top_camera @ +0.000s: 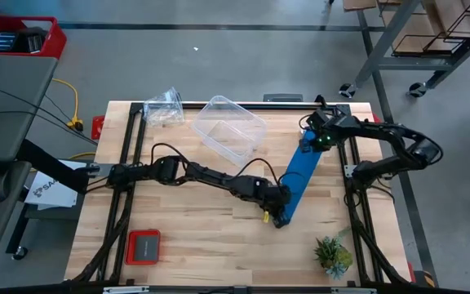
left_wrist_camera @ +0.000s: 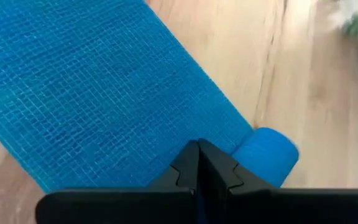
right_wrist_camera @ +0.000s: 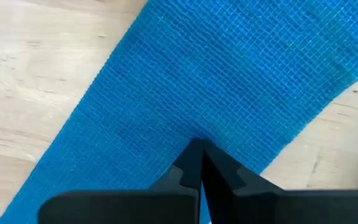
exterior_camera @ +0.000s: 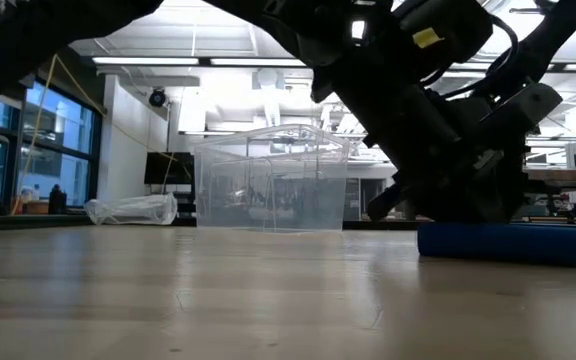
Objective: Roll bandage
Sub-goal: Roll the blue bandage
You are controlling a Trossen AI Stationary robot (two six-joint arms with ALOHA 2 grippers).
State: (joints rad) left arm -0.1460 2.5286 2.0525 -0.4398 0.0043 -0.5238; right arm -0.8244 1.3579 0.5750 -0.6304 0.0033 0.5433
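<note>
While bandage [top_camera: 303,169] spans wood table [top_camera: 186,229] | both hands together — seemingly pinning it

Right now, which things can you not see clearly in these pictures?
- Low view: the dark arms hide the strip of the bandage; only its rolled end shows.
- Left wrist view: the shut left gripper hides where the roll meets the strip; a blurred green thing is cut off at the corner.
- Right wrist view: the right gripper covers part of the strip.
- High view: the orange item is too small to identify.
</note>
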